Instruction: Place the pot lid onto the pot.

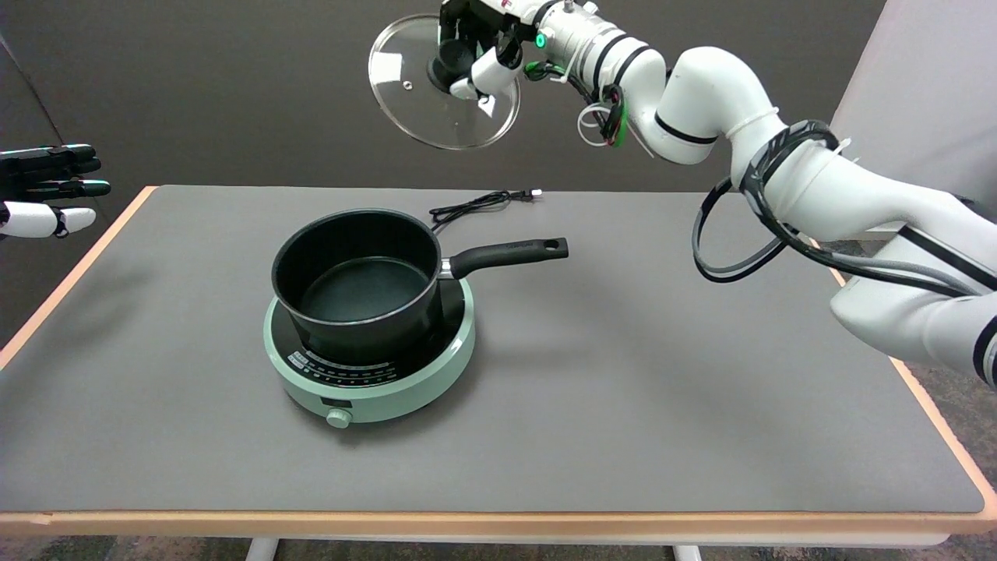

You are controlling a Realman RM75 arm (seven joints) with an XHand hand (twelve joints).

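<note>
A round glass pot lid (436, 97) with a black knob hangs high in the air at the top of the head view, tilted on edge. My right hand (483, 43) holds it by the knob. Below it and to the left, a black pot (354, 280) with a long black handle (506, 255) pointing right stands uncovered and empty on a pale green induction cooker (374, 374).
The cooker's black cord (479, 204) lies on the grey table (662, 374) behind the pot. The idle left hand (47, 191) hovers at the left edge. My right arm (779, 179) spans the upper right with looping cables.
</note>
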